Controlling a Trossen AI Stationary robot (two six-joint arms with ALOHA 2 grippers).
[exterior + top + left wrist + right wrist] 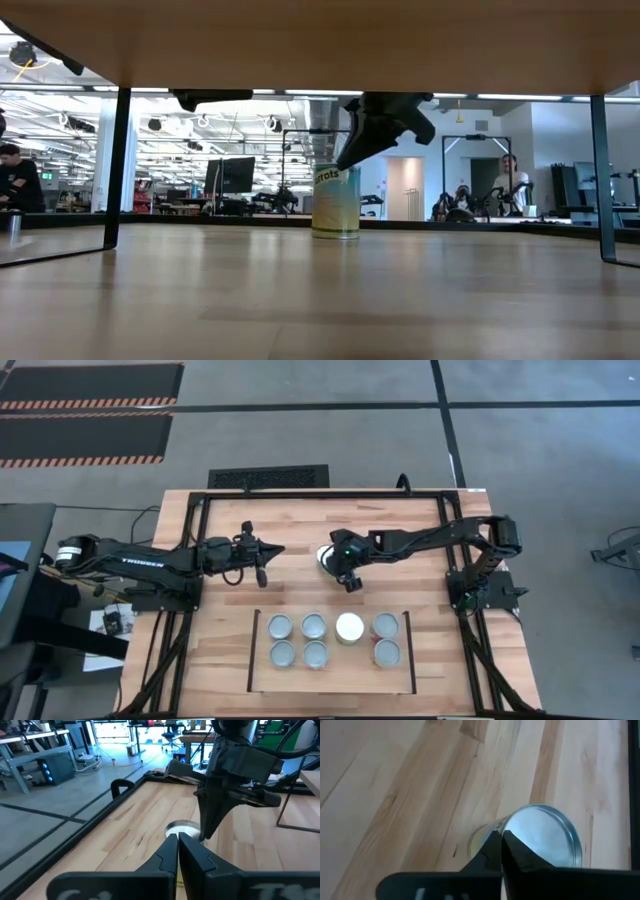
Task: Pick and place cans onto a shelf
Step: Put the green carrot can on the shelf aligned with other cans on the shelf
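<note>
One can (322,556) with a white top stands upright on the table, far of the shelf. In the low view the can (336,202) shows a yellow-green label. My right gripper (351,582) is shut and hangs just over this can, whose top (547,837) lies behind the fingertips (492,845). My left gripper (276,550) is shut and empty, to the can's left, pointing toward it. The shelf (350,657) is a light-wood panel between two black rails. Several cans stand on it, one (350,626) white-topped. My right gripper's shut fingertips (345,160) slant down close to the can's top rim (332,168). I cannot tell whether they touch it. The can stands upright on the table.
A black tubular frame (200,500) runs round the table's edges. The shelf's rails (252,650) stand at its left and right. In the low view the shelf's underside (320,40) spans the top, on black legs (118,170). People show in the room behind.
</note>
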